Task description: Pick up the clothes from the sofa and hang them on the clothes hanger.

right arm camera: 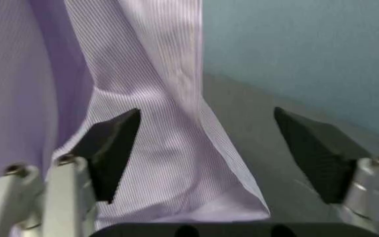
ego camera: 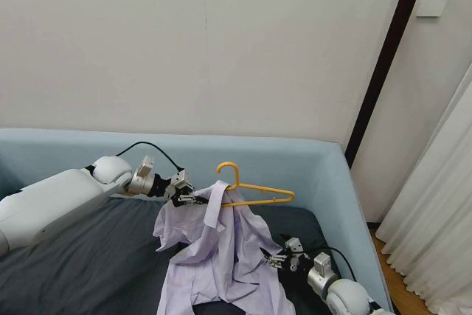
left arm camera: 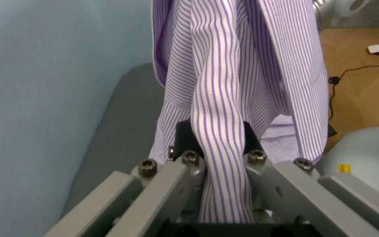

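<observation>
On my head view the left arm reaches in from the left along the sofa back (ego camera: 310, 158), and its left tool (ego camera: 189, 197) is clamped narrow on a bunched fold of the purple striped shirt (ego camera: 221, 256). The left wrist view confirms it: the fabric runs straight down between the two fingers (left arm camera: 188, 148), pinched tight, with the rest of the shirt hanging in long folds past them. The yellow hanger (ego camera: 258, 187) sits level just to the right of that tool, hook upright. Its left end is buried under the shirt's upper part, while its right end sticks out bare in front of the light blue backrest. I cannot tell whether the left tool has any of the hanger along with the cloth. From there the shirt drapes downward and its lower part spreads over the dark grey seat cushion (ego camera: 81, 256). The right tool (ego camera: 274, 258) is low at the right, near the seat, just beside the shirt's right edge. On the right wrist view its jaws stand wide, holding nothing, and the shirt's hem hangs across the gap nearer one finger (right arm camera: 114, 148); I cannot tell whether cloth and finger touch.
</observation>
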